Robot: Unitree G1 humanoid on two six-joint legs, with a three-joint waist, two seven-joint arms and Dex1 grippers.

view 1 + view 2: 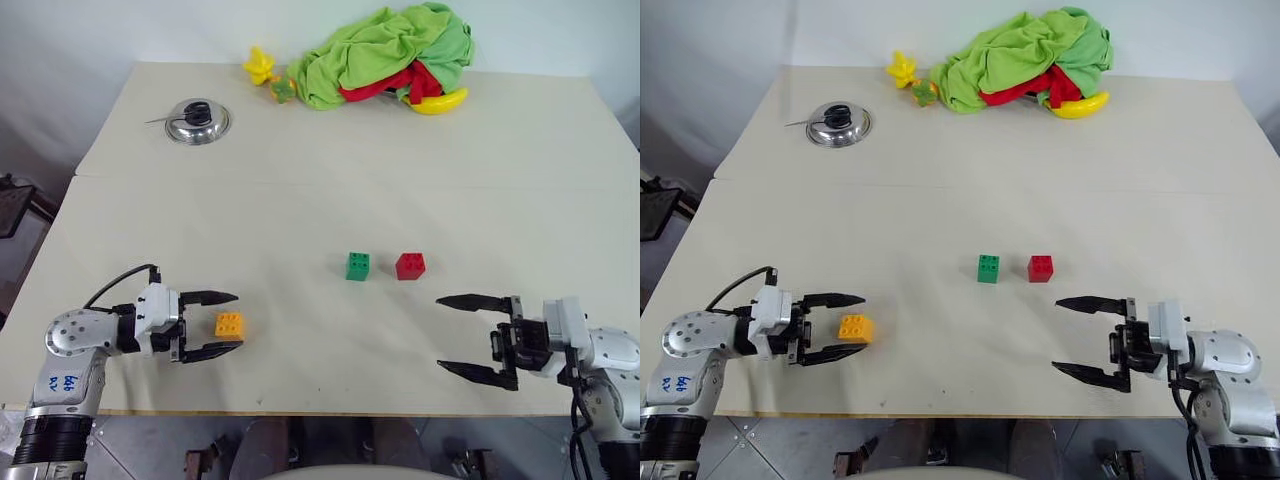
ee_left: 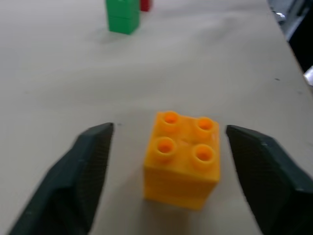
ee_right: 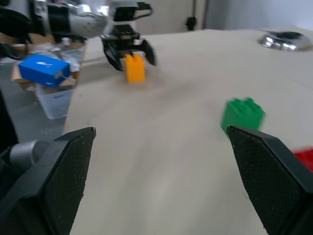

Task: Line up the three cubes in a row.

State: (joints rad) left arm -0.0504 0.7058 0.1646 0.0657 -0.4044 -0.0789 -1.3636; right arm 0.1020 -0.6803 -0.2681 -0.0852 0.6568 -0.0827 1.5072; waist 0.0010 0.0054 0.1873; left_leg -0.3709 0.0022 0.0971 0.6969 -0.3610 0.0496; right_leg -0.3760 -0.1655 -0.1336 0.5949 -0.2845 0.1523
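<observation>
1. Left gripper (image 1: 226, 321), lower left of the head view: it lies level near the front edge of the table (image 1: 320, 180), pointing right. Its two black fingers stand apart on either side of the orange-yellow cube (image 1: 229, 324). The left wrist view shows a clear gap between each finger and the cube (image 2: 182, 159); nothing is grasped, jaws parted.

2. Orange-yellow cube: it rests on the table between those fingertips, studs up, well apart from the other two cubes.

3. Metal lid (image 1: 197, 121), upper left: it lies flat on the table, black knob up.

4. Small yellow toy (image 1: 260, 66) and a small green toy (image 1: 283, 90), top of frame: they lie just left of the cloth heap.

5. Green cube (image 1: 358, 266), centre: it sits on the table, studs up, just beside the red cube, not touching.

6. Red cube (image 1: 409, 266): it sits immediately right of the green cube, at about the same height in the frame.

7. Green and red cloth heap (image 1: 385, 55), top centre: a yellow banana-shaped toy (image 1: 440, 102) lies at its right edge.

8. Right gripper (image 1: 452, 334), lower right: it lies level, pointing left, with its fingers spread wide and empty, below and right of the red cube.
</observation>
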